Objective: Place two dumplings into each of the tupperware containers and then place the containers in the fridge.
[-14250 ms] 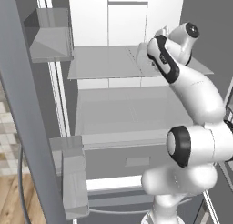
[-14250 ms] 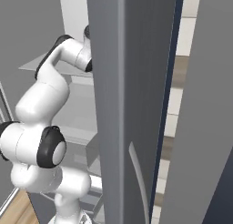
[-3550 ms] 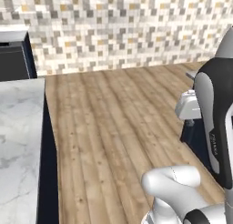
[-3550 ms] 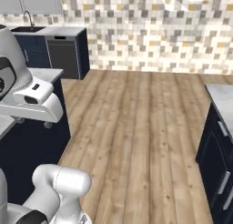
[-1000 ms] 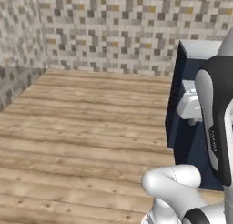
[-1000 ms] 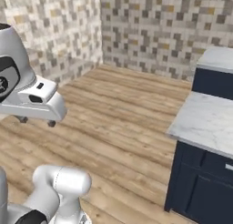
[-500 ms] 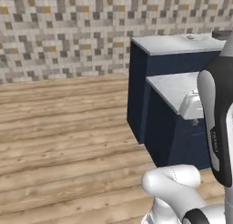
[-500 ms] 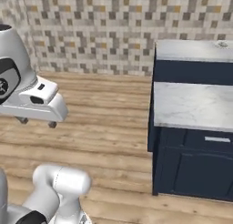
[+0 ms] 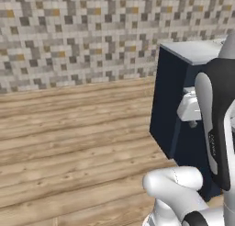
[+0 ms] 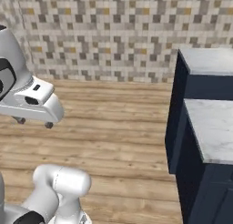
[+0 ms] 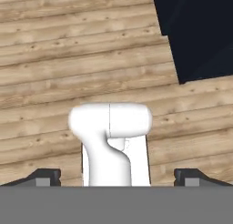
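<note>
The dumplings, the tupperware containers and the fridge are out of view. My gripper (image 11: pixel 117 176) is open, its two dark fingertips (image 11: pixel 45 175) far apart with nothing between them, and it looks down at bare wooden floor. In the right base view the gripper (image 10: pixel 34 123) hangs folded close to the arm above the floor, at the left. In the left base view the gripper (image 9: pixel 193 124) sits in front of a dark blue cabinet.
A dark blue cabinet block (image 10: pixel 200 141) with a grey-white marble top (image 10: pixel 214 127) stands at the right; its corner (image 11: pixel 200 32) also shows from the hand. Wooden floor (image 9: pixel 69 138) stretches left to a mosaic-tiled wall (image 9: pixel 92 32).
The whole picture has shifted sideways: the base has turned, so the blue cabinets sit further right. The arm keeps its folded pose and the gripper stays open.
</note>
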Robot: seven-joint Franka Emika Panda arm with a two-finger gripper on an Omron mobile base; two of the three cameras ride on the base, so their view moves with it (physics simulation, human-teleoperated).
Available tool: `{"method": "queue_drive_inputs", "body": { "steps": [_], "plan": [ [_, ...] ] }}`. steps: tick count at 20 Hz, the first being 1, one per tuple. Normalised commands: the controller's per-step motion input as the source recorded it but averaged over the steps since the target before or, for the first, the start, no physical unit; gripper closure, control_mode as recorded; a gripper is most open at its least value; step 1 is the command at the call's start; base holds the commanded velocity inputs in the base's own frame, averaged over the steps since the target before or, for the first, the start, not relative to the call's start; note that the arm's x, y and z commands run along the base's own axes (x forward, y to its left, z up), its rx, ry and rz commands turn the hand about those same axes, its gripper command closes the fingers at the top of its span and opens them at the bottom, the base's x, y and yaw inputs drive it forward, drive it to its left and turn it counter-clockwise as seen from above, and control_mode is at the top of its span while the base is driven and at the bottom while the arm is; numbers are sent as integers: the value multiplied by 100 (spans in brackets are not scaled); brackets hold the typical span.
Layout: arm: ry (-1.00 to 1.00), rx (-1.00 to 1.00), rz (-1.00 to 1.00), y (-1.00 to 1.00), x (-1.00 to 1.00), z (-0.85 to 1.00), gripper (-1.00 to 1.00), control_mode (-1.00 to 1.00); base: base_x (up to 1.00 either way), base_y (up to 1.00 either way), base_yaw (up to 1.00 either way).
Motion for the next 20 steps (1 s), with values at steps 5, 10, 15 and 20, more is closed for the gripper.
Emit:
{"method": "queue_drive_inputs", "body": {
  "steps": [5,10,15,20],
  "plan": [
    [0,0,0,0,0,0,-100,100,100,97,-2],
    [0,0,0,0,0,0,-100,100,100,100,0],
    [0,0,0,0,0,0,-100,100,100,100,-1],
    [0,0,0,0,0,0,-100,100,100,92,-6]
  ]
}}
